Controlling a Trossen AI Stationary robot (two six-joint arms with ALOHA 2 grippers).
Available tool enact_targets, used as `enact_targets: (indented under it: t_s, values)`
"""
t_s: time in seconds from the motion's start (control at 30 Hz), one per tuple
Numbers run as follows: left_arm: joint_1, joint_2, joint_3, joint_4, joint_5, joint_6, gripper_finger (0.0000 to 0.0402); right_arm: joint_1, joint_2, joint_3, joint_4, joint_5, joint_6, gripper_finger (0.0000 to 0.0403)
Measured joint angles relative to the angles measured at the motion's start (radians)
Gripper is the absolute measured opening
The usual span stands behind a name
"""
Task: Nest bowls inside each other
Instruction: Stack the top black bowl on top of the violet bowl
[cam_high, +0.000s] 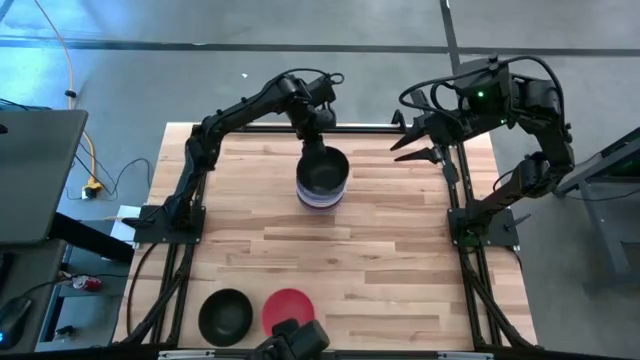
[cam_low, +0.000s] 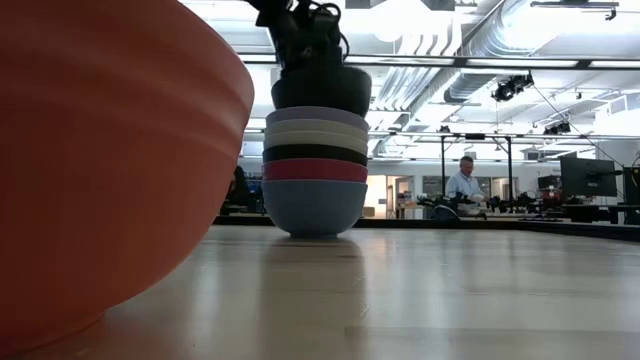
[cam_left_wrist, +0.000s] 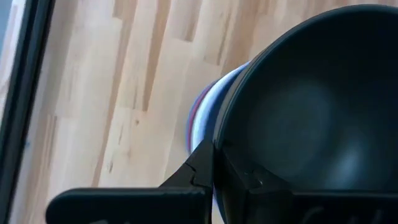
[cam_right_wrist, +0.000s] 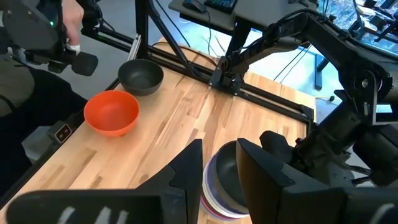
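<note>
Red bowl (cam_low: 100, 160) looms; stack (cam_low: 316, 170) shows bands.

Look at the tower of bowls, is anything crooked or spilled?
Nothing spilled. The stack stands straight, blue at the bottom. Only the top black bowl isn't sunk in like the others; it sits higher, with the left gripper shut on its rim. The red bowl and another black bowl wait apart, upright.

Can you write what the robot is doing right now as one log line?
left gripper: jaws shut on black plastic bowl atop nested stack | right gripper: open, waiting | loose: red bowl, other black bowl
</note>
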Motion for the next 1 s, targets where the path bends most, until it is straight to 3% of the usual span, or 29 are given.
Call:
enact_targets:
  t_s: [0.3,1.0]
  values:
    - [0.000,0.000,0.000,-0.044,-0.076,-0.018,0.0000,0.000,0.000,0.000,-0.002,0.000,0.000,0.0091]
    - [-0.041,0.072,-0.002,-0.046,-0.071,-0.015,0.0000,0.000,-0.016,-0.080,0.019,-0.021,0.000,0.0091]
